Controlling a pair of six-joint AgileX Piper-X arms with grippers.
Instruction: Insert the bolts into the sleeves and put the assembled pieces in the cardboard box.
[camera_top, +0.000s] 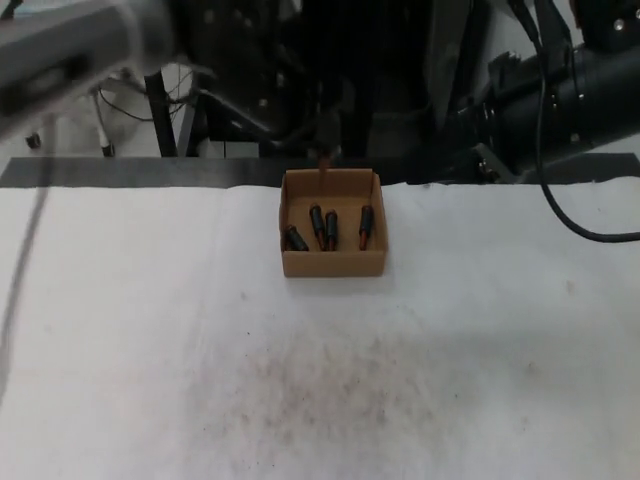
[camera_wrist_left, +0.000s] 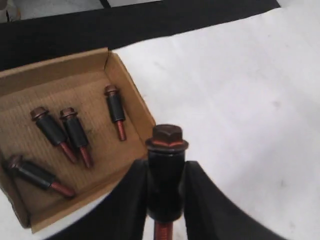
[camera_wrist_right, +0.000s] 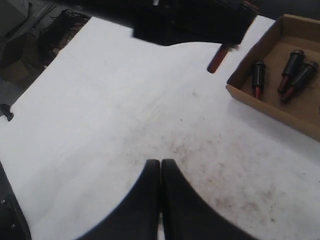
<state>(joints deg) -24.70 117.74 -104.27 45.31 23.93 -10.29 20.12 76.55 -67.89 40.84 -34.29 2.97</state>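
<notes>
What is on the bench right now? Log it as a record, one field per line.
box: cardboard, open top, on the white cloth
pieces: four, each a bolt in a sleeve, lying on the box floor
left gripper: shut on the fifth piece, close to the box rim
fifth piece: bolt seated in its sleeve, gripped by the sleeve, not yet in the box
right gripper: shut, holding nothing, over bare cloth apart from the box
</notes>
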